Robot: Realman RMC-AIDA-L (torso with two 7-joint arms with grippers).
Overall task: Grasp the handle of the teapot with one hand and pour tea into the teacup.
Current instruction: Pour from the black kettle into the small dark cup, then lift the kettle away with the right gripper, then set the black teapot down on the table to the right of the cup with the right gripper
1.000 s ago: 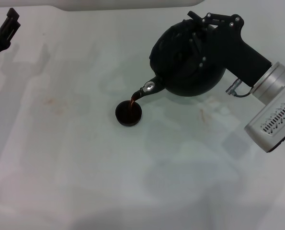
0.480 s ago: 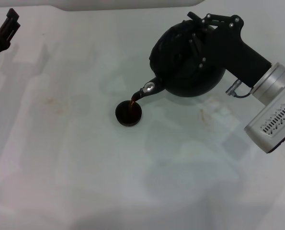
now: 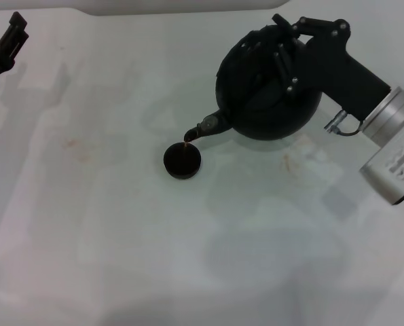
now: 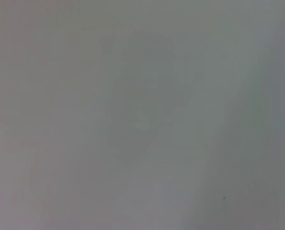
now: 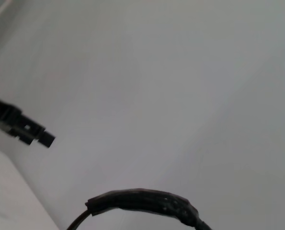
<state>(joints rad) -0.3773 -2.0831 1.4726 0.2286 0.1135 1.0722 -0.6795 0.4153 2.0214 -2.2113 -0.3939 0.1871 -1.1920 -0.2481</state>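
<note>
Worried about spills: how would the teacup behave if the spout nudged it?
The teacup looks small and low, so it would probably slide, not tip. It seems light beside the teapot. It appears to hold tea, so a knock from the spout may slosh it.

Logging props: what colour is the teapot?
Matte black teapot; clearest in the head view.

Note: teapot (image 3: 266, 102) matt black; teacup (image 3: 182, 161) dark, matt; table (image 3: 120, 238) smooth, pale, w/ faint sheen; right wrist casing (image 3: 395, 146) brushed metal.
</note>
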